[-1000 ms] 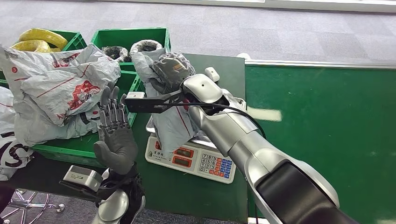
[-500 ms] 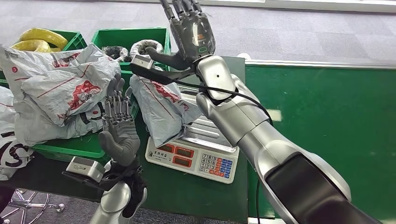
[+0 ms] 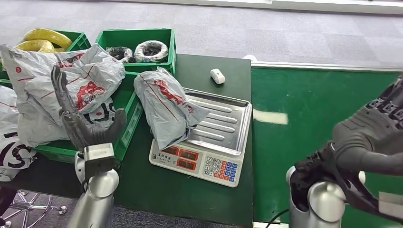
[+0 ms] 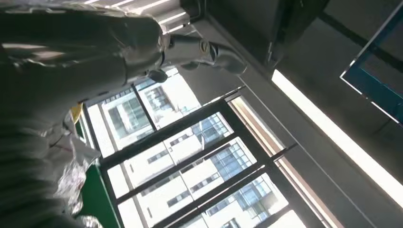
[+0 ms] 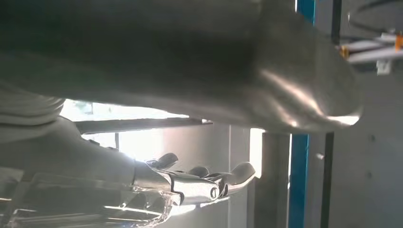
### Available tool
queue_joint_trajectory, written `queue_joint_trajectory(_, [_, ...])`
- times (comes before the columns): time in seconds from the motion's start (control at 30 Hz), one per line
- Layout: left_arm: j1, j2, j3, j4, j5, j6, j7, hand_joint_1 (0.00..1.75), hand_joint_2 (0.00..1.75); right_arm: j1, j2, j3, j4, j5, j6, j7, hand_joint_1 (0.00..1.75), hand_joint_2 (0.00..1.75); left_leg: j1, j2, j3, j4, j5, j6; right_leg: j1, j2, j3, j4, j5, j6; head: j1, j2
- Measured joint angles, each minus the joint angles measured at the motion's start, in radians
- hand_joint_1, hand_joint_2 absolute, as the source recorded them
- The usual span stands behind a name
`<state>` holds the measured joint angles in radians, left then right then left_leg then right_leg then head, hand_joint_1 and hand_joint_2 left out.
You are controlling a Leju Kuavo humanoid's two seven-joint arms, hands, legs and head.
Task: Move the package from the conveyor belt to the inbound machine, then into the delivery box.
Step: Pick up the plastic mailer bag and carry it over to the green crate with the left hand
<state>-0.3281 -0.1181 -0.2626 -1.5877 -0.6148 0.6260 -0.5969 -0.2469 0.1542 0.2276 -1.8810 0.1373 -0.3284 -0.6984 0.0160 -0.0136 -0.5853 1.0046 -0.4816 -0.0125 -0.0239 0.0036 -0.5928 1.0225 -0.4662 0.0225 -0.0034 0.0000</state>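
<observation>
The package [image 3: 166,107], a grey plastic mailer with red print, lies on the left part of the scale's steel tray [image 3: 228,121], hanging over its left edge. No hand touches it. My left hand [image 3: 78,121] is raised beside the green crate [image 3: 127,124], left of the package, with its fingers [image 4: 204,47] stretched out and nothing in them. My right hand [image 3: 375,137] is close to the camera at the right, above the green conveyor belt [image 3: 309,109]. Its fingers [image 5: 204,183] are extended and hold nothing.
The scale's keypad [image 3: 219,167] faces me on the dark green table [image 3: 190,194]. Several grey mailers [image 3: 62,85] fill the crate on the left. Crates behind hold yellow coils [image 3: 43,38] and black rolls [image 3: 151,50]. A small white object [image 3: 217,76] lies near the table's far edge.
My right hand let go of the package on the scale, rose, then drew back to the right over the belt. My left hand shifted left and turned.
</observation>
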Motion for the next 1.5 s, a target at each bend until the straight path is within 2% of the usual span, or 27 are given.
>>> queue_joint_trajectory(0.07, [-0.057,0.002,0.029,0.031,-0.081,-0.022,0.059,0.0,1.75,0.05,0.001,-0.015,-0.061,-0.011,0.01,0.0,0.0,0.0,0.0,0.003,0.002,0.0,0.0,0.0,0.0,0.002,0.0,0.0,0.001,-0.001,0.0,0.0])
queue_joint_trajectory(0.13, [-0.113,0.003,0.036,0.074,-0.201,-0.079,0.153,0.0,1.75,0.079,0.004,-0.034,-0.089,-0.01,0.051,0.0,0.0,0.0,0.0,0.004,0.003,0.0,0.002,-0.001,0.0,0.004,0.0,0.0,0.002,-0.001,0.0,0.0])
queue_joint_trajectory(0.23, [-0.267,-0.003,0.014,0.236,-0.621,-0.205,0.344,0.0,1.75,0.098,0.019,-0.066,-0.086,0.012,0.148,0.001,0.0,0.0,0.0,0.0,0.002,0.001,0.006,0.0,0.0,0.0,0.0,0.0,0.004,0.0,0.0,0.0])
queue_joint_trajectory(0.3, [-0.383,-0.015,-0.031,0.398,-0.856,-0.271,0.436,0.0,1.75,0.099,0.024,-0.072,-0.072,0.03,0.183,0.001,0.0,0.0,0.0,-0.001,0.001,0.001,0.007,0.001,0.0,-0.001,0.001,0.0,0.007,0.0,0.0,0.0])
queue_joint_trajectory(0.4, [-0.522,-0.039,-0.156,0.654,-0.955,-0.336,0.53,0.0,1.75,0.099,0.025,-0.07,-0.048,0.037,0.192,0.001,0.0,0.0,-0.002,0.003,0.001,0.001,0.008,0.001,-0.002,0.002,0.0,0.0,0.009,0.001,0.0,0.0])
queue_joint_trajectory(0.5, [-0.592,-0.056,-0.286,0.858,-0.955,-0.377,0.554,0.0,1.75,0.099,0.021,-0.06,-0.032,0.032,0.191,0.001,0.0,0.0,-0.002,0.005,0.001,0.001,0.008,0.001,-0.002,0.005,-0.001,0.0,0.01,0.001,0.0,0.0])
queue_joint_trajectory(0.63, [-0.606,-0.062,-0.426,1.044,-0.955,-0.445,0.518,0.0,1.75,0.097,0.011,-0.046,-0.019,0.027,0.198,0.001,0.0,0.0,-0.002,0.005,0.001,-0.001,0.008,0.001,-0.002,0.006,-0.002,0.0,0.009,0.001,0.0,0.0])
queue_joint_trajectory(0.77, [-0.608,-0.06,-0.539,1.147,-0.955,-0.487,0.481,0.0,1.75,0.096,0.003,-0.042,-0.008,0.025,0.212,0.001,0.0,0.0,-0.002,0.005,0.002,-0.002,0.008,0.001,-0.002,0.006,0.0,0.0,0.008,0.0,0.0,0.0])
queue_joint_trajectory(0.9, [-0.618,-0.059,-0.641,1.197,-0.955,-0.519,0.449,0.0,1.75,0.096,-0.005,-0.034,0.001,0.03,0.216,0.001,0.0,0.0,-0.002,0.005,0.008,-0.003,0.006,0.0,-0.002,0.006,0.007,0.0,0.007,0.0,0.0,0.0])
queue_joint_trajectory(0.93, [-0.621,-0.059,-0.659,1.204,-0.955,-0.52,0.446,0.34,1.75,0.096,-0.007,-0.033,0.003,0.03,0.217,0.001,0.0,0.0,-0.002,0.006,0.01,-0.003,0.005,0.0,-0.002,0.006,0.009,0.0,0.006,0.0,0.0,0.0])
queue_joint_trajectory(1.03, [-0.626,-0.059,-0.692,1.221,-0.954,-0.528,0.433,1.64,1.75,0.096,-0.013,-0.029,0.005,0.029,0.218,0.001,0.0,0.0,-0.002,0.005,0.015,-0.003,0.004,0.0,-0.002,0.006,0.015,0.0,0.005,0.0,0.0,0.0])
queue_joint_trajectory(1.07, [-0.627,-0.059,-0.699,1.224,-0.953,-0.533,0.425,1.74,1.75,0.096,-0.015,-0.026,0.006,0.029,0.218,0.001,0.0,0.0,-0.002,0.005,0.017,-0.003,0.004,0.0,-0.002,0.006,0.017,0.0,0.005,0.0,0.0,0.0])
queue_joint_trajectory(1.1, [-0.626,-0.058,-0.704,1.227,-0.952,-0.536,0.419,1.75,1.75,0.096,-0.017,-0.024,0.006,0.028,0.217,0.001,0.0,0.0,-0.002,0.005,0.018,-0.003,0.004,0.0,-0.002,0.006,0.018,0.0,0.005,0.0,0.0,0.0])
queue_joint_trajectory(1.5, [-0.604,-0.041,-0.712,1.236,-0.935,-0.494,0.43,1.75,1.75,0.101,-0.044,0.015,0.012,0.019,0.192,0.001,0.0,0.0,-0.002,0.004,0.02,-0.003,0.005,0.0,-0.002,0.006,0.019,0.0,0.006,0.0,0.0,0.0])
